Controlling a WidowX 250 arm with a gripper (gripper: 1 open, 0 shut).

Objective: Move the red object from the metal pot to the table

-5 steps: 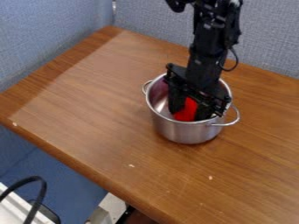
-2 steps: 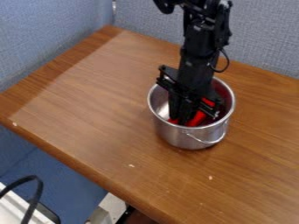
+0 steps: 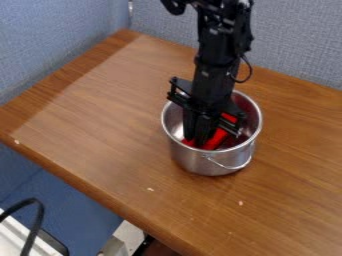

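The red object (image 3: pixel 222 127) lies inside the metal pot (image 3: pixel 211 153), low against the pot's inner wall on the near side. Only parts of its bright red surface show, since the black gripper (image 3: pixel 203 128) reaches straight down into the pot and covers much of it. The jaws stand close together around the red block, pinching it; the exact contact is hidden by the dark fingers, but red shows on both sides of them and just beneath.

The pot is a round, shiny steel vessel with straight sides and a rolled rim. One small loop handle shows at its lower right edge. It stands upright on the table (image 3: pixel 94 115), toward the far right part of the brown wood-grain top, well away from the near left edge.

The robot arm (image 3: pixel 221 40) rises from the pot in a dark, jointed column and leaves the picture at the top. It blocks the view of the pot's rear rim and most of its inside.

Behind the table stands a blue-grey fabric wall (image 3: pixel 60 30). Below the table's rounded lighter front edge, black cables (image 3: pixel 30 235) curl on the blue floor at lower left, and something pale shows near the bottom middle, too small to tell.
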